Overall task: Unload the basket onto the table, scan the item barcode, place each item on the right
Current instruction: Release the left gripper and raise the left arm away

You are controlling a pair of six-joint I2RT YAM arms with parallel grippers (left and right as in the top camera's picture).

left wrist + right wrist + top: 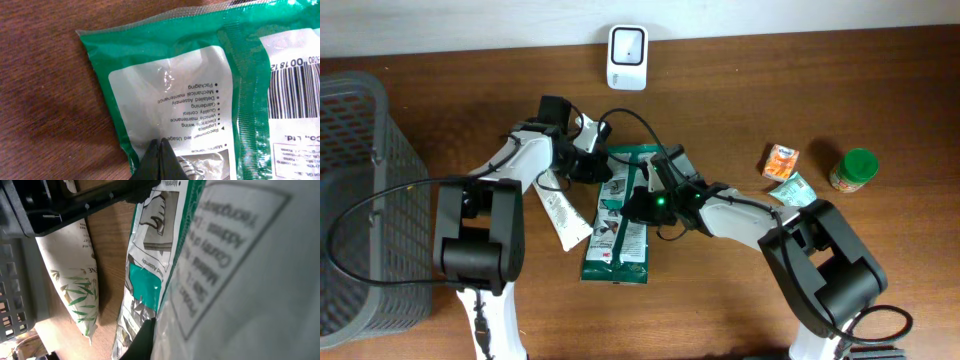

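Right gripper (642, 205), jaws closed, apparently on the middle seam of the green pack (620, 250), which lies at mid-table with its long axis running from the near side to the far side. Left gripper (588, 162), jaws shut tip to tip, sits on the pack's far left part, and whether it pinches any film cannot be told. Barcode (295, 90) on the upward face; scanner (627, 57) well beyond the pack's far end, nothing between, left gripper the nearer. White tube (565, 218) just beside the pack's left edge, basket (360, 200) far left, carton (781, 160) and jar (853, 170) well apart at right.
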